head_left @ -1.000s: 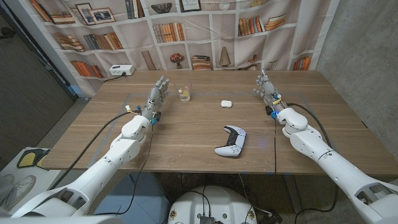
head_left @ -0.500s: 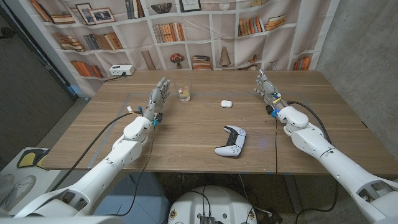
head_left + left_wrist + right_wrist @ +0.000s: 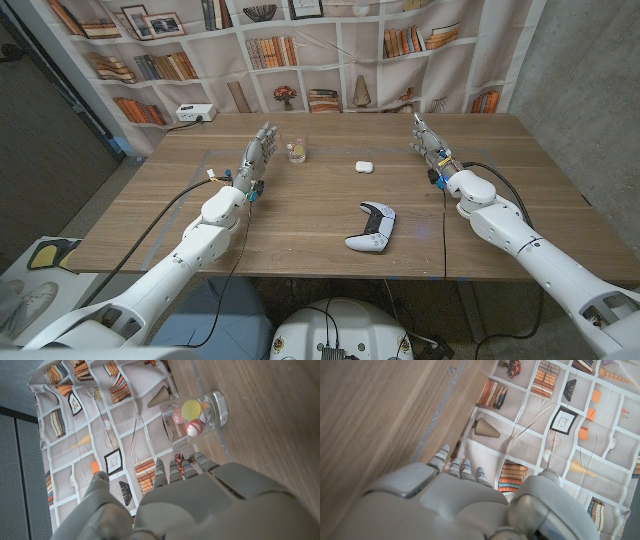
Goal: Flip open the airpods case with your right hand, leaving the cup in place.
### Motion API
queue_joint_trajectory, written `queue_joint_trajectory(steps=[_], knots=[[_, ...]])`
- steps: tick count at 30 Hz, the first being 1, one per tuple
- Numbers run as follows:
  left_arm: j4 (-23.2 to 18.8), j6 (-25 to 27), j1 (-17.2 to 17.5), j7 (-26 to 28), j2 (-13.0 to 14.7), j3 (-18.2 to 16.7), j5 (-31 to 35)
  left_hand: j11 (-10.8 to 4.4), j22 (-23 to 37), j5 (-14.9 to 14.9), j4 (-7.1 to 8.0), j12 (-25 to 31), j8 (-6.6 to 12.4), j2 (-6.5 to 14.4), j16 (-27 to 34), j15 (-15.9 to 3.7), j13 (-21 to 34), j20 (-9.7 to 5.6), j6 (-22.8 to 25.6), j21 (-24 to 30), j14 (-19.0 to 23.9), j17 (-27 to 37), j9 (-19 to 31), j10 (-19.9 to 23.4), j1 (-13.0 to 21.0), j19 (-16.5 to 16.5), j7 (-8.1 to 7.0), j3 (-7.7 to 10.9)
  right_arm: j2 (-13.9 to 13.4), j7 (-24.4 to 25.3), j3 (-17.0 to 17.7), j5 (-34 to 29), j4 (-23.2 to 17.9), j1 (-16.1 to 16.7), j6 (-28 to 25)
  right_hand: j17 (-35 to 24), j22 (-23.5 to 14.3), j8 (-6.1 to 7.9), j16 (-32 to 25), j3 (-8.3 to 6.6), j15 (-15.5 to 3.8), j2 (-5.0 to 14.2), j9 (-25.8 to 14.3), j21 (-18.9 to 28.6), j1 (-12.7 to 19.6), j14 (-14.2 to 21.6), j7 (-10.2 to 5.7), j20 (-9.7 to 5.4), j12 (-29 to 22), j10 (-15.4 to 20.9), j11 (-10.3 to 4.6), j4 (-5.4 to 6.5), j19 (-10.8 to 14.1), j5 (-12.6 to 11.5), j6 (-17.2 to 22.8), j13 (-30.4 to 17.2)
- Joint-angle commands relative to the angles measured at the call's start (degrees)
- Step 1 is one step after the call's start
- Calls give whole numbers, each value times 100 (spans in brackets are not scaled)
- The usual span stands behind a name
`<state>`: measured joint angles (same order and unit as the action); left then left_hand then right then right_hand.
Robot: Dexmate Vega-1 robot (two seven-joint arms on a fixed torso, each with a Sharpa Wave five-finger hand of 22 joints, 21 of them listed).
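- So, the right hand (image 3: pixel 428 142) stands over the far right part of the table (image 3: pixel 300 215), fingers apart and holding nothing, well apart from the case; it looks parked there as a start pose, so the reach has not begun.
- Inward from it, the white case (image 3: pixel 364 167) lies shut in the far middle of the table, with bare wood around it, which leaves room for a fingertip under the lid.
- Nearer the robot, a white controller (image 3: pixel 370 227) lies out of that path.
- Further left, the cup (image 3: pixel 296 151) holding small balls stands upright, apart from the case.
- Just beside the cup, the left hand (image 3: pixel 255 157) waits, open and empty, not touching it as far as I can tell.
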<state>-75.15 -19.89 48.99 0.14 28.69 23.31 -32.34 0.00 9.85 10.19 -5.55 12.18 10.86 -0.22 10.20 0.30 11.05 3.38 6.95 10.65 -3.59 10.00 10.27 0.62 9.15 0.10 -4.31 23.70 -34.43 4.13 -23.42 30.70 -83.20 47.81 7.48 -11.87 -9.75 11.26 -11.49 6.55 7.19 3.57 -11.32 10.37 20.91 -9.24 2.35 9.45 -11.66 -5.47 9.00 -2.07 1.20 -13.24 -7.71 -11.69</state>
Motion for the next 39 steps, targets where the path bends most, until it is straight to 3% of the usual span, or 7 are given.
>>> queue_joint_trajectory(steps=[1, 8, 14, 17, 26, 39], knots=[[49, -123, -14, -71, -86, -10, -73, 0, 21, 20, -21, 32, 27, 16, 40, -1, 16, 8, 93, 47, -10, 19, 22, 75, 19, 20, 3, 0, -99, 454, -78, -207, -526, 88, -545, -9, -9, 20, -37, -1, 63, 11, -30, 42, 97, 20, 20, 102, -27, 14, 80, -47, 32, 8, -64, -19], [105, -232, -32, -120, -116, 1, -52, -7, 21, 20, -27, 32, 29, 18, 39, -9, 16, -14, 109, 47, -10, 19, 22, 77, 17, 21, 9, -1, -4, 723, -174, -363, -618, 31, -770, -11, -8, 18, -37, -12, 60, -1, -31, 46, 148, 16, 6, 147, -37, 33, 58, -84, 39, 28, -92, -19], [80, -378, 49, -193, -125, -50, -129, -3, 21, 20, -33, 30, 35, 20, 39, -11, 16, -23, 133, 47, -10, 19, 22, 75, 16, 24, 9, -2, -83, 1232, -192, -479, -1146, 107, -1492, -13, -8, 25, -56, -19, 61, -27, -32, 66, 201, 58, 0, 178, -84, 152, 62, -127, 93, 53, -98, -22], [158, -420, 36, -277, -167, -48, -189, -8, 21, 20, -36, 34, 38, 20, 38, -11, 16, -31, 147, 49, -10, 18, 22, 87, 15, 29, 8, -3, -48, 1455, -173, -513, -1289, 184, -1613, -14, -8, 49, -87, -21, 59, -56, -32, 89, 241, 140, -27, 190, -122, 254, 68, -162, 163, 75, -54, -24], [93, -429, 89, -306, -107, -59, -181, -11, 21, 20, -44, 41, 42, 22, 37, -7, 17, -34, 176, 49, -11, 18, 22, 109, 11, 33, 1, -6, -2, 1545, -200, -539, -1368, 222, -1694, -14, -8, 86, -132, -42, -5, -97, -34, 133, 354, 278, -43, 205, -189, 460, 12, -249, 339, 119, 22, -30], [-108, -499, 256, -120, -112, -71, -96, -15, 21, 20, -55, 45, 47, 22, 35, -7, 17, -39, 220, 49, -15, 19, 23, 127, 3, 35, -1, -11, 13, 1636, -311, -728, -1427, 135, -1844, -14, -8, 80, -113, -62, -14, -97, -34, 123, 413, 247, -64, 241, -177, 452, 13, -288, 359, 135, 4, -34]])
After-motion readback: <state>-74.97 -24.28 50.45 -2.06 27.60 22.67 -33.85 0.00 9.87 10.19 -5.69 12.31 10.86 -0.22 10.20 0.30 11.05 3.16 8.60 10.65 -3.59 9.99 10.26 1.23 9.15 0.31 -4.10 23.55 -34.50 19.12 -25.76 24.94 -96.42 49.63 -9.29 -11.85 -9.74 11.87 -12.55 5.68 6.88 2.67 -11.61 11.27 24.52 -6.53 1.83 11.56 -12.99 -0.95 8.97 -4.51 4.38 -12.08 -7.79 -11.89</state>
